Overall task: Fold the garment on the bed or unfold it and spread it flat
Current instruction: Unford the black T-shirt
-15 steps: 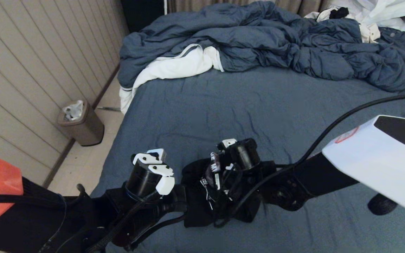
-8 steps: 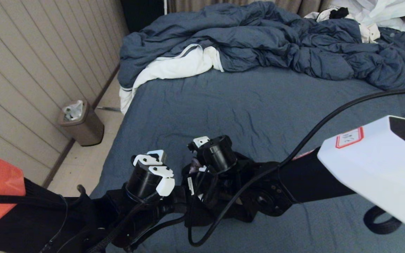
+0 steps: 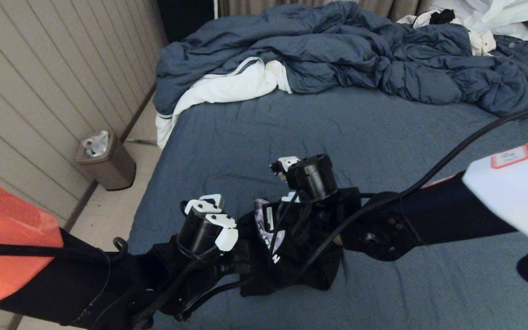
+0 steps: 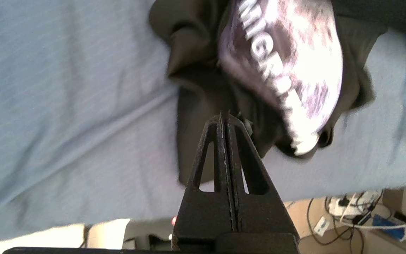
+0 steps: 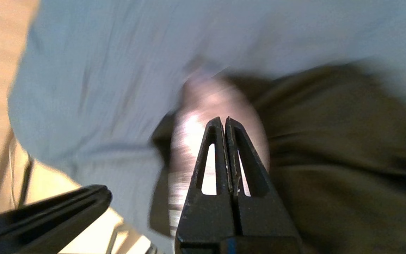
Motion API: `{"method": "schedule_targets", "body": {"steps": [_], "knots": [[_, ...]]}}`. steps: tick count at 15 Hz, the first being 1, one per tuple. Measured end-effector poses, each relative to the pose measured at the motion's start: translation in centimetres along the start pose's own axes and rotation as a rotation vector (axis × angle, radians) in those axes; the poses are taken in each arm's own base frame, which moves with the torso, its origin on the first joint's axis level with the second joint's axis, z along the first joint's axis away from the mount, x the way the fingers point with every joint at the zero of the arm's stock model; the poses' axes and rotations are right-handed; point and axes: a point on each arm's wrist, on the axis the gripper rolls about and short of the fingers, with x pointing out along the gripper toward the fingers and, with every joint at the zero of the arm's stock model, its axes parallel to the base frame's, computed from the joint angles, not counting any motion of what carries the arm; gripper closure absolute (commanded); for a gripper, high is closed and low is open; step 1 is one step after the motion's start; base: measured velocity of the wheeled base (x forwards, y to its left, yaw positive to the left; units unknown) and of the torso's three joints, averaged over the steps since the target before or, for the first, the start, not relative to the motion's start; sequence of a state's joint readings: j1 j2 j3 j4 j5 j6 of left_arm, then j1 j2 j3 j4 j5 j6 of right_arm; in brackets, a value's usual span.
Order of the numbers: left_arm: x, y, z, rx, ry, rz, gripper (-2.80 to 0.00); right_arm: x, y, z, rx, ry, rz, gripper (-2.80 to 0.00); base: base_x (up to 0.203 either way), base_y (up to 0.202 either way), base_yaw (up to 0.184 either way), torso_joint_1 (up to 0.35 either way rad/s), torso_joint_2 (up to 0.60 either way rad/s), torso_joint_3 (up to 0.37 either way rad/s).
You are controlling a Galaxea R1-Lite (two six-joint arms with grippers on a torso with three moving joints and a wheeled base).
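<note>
Filling most of the room, the bed [image 3: 360,133] carries a rumpled duvet [image 3: 360,50] at its far end; black garment [image 3: 287,270] bunched near the close edge, moon print showing. Left gripper [image 4: 226,120] and right gripper [image 5: 224,123] both over the bundle, jaws pressed together; whether cloth is pinched cannot be told. Small bin [image 3: 106,160] on the floor beside the bed

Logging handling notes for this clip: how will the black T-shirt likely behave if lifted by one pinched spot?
The T-shirt lies crumpled on the bed, so it is probably floppy and would drape. It looks thin, likely light. Bunched folds may drag along rather than open flat.
</note>
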State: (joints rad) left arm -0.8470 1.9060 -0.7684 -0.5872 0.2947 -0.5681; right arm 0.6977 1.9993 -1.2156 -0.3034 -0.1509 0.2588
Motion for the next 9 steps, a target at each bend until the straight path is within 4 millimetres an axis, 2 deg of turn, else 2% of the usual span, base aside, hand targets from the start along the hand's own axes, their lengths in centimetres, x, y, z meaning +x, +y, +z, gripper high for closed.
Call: {"method": "schedule_targets", "body": {"steps": [3, 5, 8, 9], "knots": [[1.4, -1.4, 0.6, 0.000, -0.010, -0.030, 0.00, -3.1, -3.3, 3.1, 0.045, -0.096, -0.045, 0.00, 0.000, 0.000, 0.000, 0.000, 0.00, 0.000], [2.5, -2.6, 0.2, 0.012, -0.004, -0.053, 0.00, -4.2, -4.6, 3.4, 0.055, -0.111, -0.075, 0.00, 0.000, 0.000, 0.000, 0.000, 0.00, 0.000], [4.0, -4.3, -0.4, 0.024, 0.001, -0.083, 0.00, -4.6, -6.9, 3.0, 0.073, -0.101, -0.135, 0.00, 0.000, 0.000, 0.000, 0.000, 0.00, 0.000], [4.1, -4.5, -0.4, 0.023, -0.001, -0.086, -2.80, -4.5, -7.3, 3.0, 0.073, -0.101, -0.145, 0.00, 0.000, 0.000, 0.000, 0.000, 0.00, 0.000]]}}
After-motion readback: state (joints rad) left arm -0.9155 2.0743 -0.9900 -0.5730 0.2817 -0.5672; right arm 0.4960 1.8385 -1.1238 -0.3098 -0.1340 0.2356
